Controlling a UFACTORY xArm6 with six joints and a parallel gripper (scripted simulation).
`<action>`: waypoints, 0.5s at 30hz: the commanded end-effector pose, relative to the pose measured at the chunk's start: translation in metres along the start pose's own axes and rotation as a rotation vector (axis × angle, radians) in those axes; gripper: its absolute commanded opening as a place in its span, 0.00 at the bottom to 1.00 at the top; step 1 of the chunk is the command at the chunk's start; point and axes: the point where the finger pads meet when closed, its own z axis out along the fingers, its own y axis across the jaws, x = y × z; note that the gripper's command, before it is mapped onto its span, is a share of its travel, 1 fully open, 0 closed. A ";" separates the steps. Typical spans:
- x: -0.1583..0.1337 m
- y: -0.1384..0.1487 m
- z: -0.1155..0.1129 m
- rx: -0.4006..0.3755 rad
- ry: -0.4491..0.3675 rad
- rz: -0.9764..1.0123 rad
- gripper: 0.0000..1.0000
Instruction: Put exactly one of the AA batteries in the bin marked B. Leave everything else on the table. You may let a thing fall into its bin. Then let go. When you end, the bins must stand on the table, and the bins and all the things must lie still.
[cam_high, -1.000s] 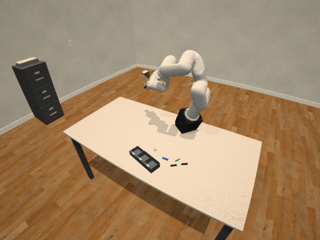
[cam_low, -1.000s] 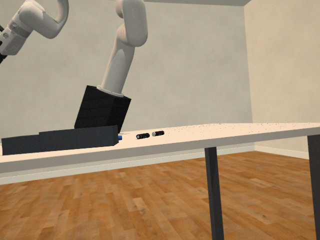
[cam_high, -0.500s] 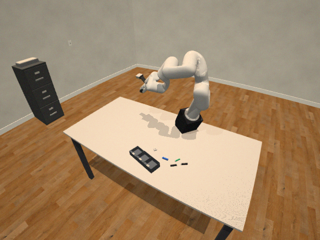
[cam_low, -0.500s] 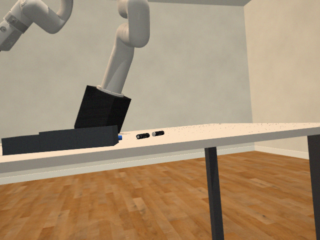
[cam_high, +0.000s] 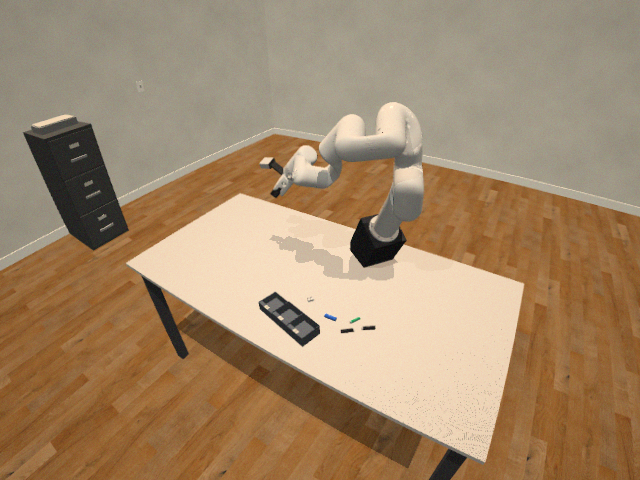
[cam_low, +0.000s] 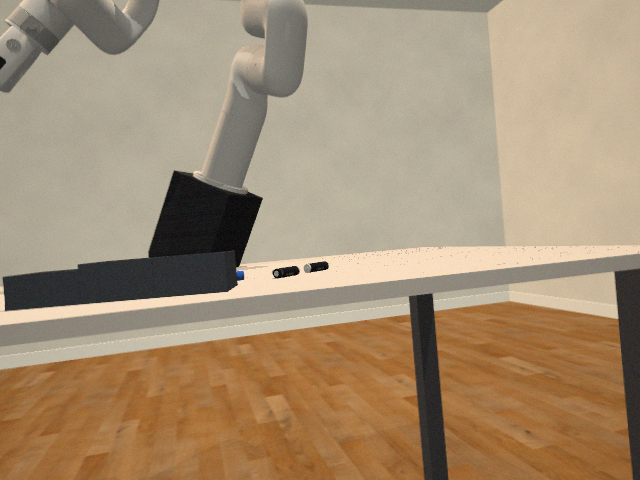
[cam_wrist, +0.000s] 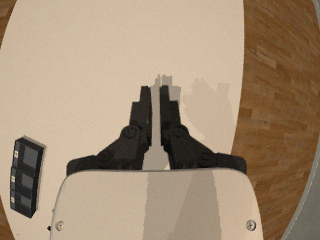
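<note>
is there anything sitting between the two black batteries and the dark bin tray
Yes. A small blue cylinder lies between the nearer black AA battery and the dark three-compartment bin tray. The shut pincer hangs far off.
</note>
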 end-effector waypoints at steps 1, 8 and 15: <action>-0.001 -0.034 -0.007 0.030 0.006 -0.028 0.07; -0.008 -0.065 -0.015 0.132 -0.021 -0.154 0.07; -0.014 -0.092 -0.022 0.132 -0.021 -0.154 0.07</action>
